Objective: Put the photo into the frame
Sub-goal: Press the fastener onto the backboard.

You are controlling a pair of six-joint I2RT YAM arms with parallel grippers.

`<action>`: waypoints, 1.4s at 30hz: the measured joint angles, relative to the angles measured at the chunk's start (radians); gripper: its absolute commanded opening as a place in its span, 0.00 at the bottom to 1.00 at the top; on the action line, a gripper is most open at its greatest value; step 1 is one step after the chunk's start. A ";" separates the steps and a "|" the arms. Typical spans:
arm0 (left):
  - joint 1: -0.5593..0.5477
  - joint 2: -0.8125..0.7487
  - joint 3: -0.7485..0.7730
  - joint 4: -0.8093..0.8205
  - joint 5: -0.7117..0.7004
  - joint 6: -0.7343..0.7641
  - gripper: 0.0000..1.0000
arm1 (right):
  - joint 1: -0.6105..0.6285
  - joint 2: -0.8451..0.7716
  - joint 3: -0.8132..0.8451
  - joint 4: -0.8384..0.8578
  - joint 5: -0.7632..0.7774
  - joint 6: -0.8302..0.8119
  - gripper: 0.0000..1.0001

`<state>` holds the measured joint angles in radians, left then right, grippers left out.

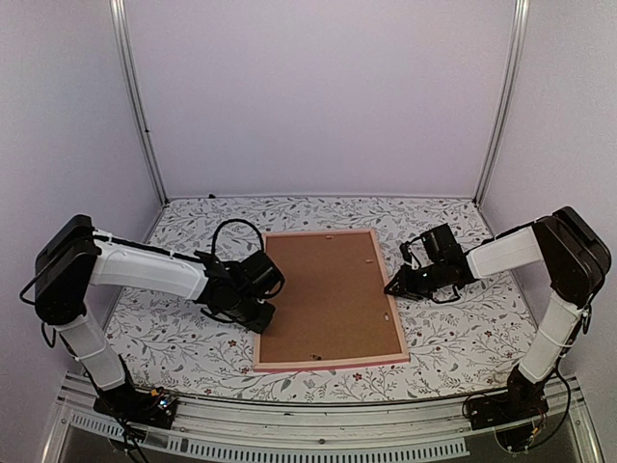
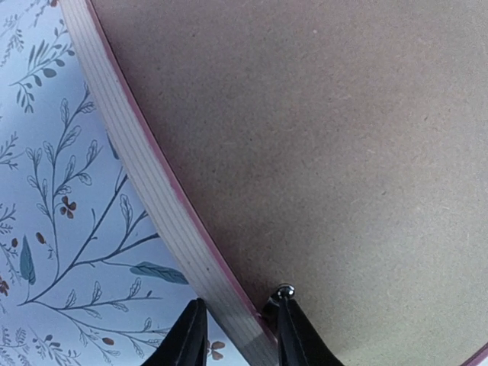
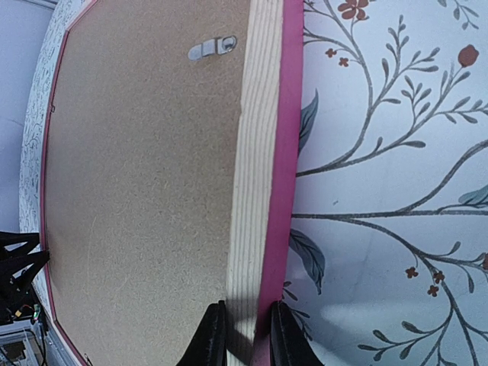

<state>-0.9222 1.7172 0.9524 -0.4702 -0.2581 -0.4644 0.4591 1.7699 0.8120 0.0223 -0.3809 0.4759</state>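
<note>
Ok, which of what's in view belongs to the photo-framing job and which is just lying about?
Job: the frame, lying back-up; left gripper and right gripper, each astride a rail. Photo not in view.
Lying about: the floral table cover.

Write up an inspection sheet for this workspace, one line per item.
Surface: floral tablecloth, lying flat.
Job's things: pink frame lies back side up, showing its brown backing board with a metal turn clip; photo not seen.
Clutter: nothing seen.
Grippers: left gripper straddles the frame's left rail, grip unclear; right gripper is shut on the right rail.
Cables: black cable loop above the left wrist.
Surroundings: pale walls, aluminium corner posts.
</note>
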 measured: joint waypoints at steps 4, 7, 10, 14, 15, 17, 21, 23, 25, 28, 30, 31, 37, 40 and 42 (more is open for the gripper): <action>0.000 -0.005 -0.012 0.012 0.002 -0.003 0.28 | 0.000 0.000 0.000 0.000 0.000 0.000 0.10; 0.000 -0.015 -0.025 0.025 0.009 -0.005 0.27 | 0.000 0.001 0.000 0.001 0.000 0.000 0.10; 0.000 -0.018 -0.028 0.029 0.011 -0.008 0.35 | 0.000 0.003 0.002 0.001 -0.001 0.000 0.10; 0.004 -0.017 -0.030 0.039 0.018 -0.007 0.54 | 0.000 0.005 0.005 0.001 -0.002 0.000 0.10; 0.008 -0.018 -0.031 0.043 0.022 -0.010 0.58 | 0.000 0.006 0.006 0.001 -0.002 0.000 0.10; 0.019 -0.019 -0.033 0.054 0.037 -0.010 0.66 | 0.000 0.006 0.006 0.001 -0.002 0.000 0.10; 0.050 -0.039 -0.054 0.069 0.077 -0.010 0.76 | 0.002 0.006 0.008 0.000 0.000 0.000 0.10; 0.072 -0.056 -0.069 0.068 0.109 -0.008 0.77 | 0.005 0.006 0.011 -0.005 0.005 -0.001 0.10; 0.103 -0.073 -0.079 0.070 0.146 -0.009 0.78 | 0.007 0.006 0.014 -0.010 0.008 -0.001 0.10; 0.155 -0.083 -0.080 0.089 0.197 -0.011 0.78 | 0.008 0.005 0.016 -0.015 0.011 -0.001 0.10; 0.188 -0.083 -0.080 0.106 0.228 -0.015 0.77 | 0.011 0.003 0.016 -0.018 0.017 0.000 0.10; 0.203 -0.083 -0.080 0.114 0.240 -0.016 0.76 | 0.013 0.001 0.015 -0.019 0.022 0.000 0.10; 0.254 0.002 -0.008 0.135 0.269 -0.019 0.68 | 0.036 -0.027 -0.004 -0.041 0.037 0.014 0.10; 0.259 0.059 0.038 0.142 0.270 -0.016 0.63 | 0.054 -0.042 -0.018 -0.045 0.040 0.028 0.10; 0.261 0.086 0.059 0.143 0.270 -0.011 0.61 | 0.070 -0.056 -0.031 -0.049 0.044 0.040 0.11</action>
<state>-0.6613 1.8034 1.0115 -0.3267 0.0116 -0.4759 0.5289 1.7138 0.7807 -0.0265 -0.3370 0.5163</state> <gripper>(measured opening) 0.636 0.165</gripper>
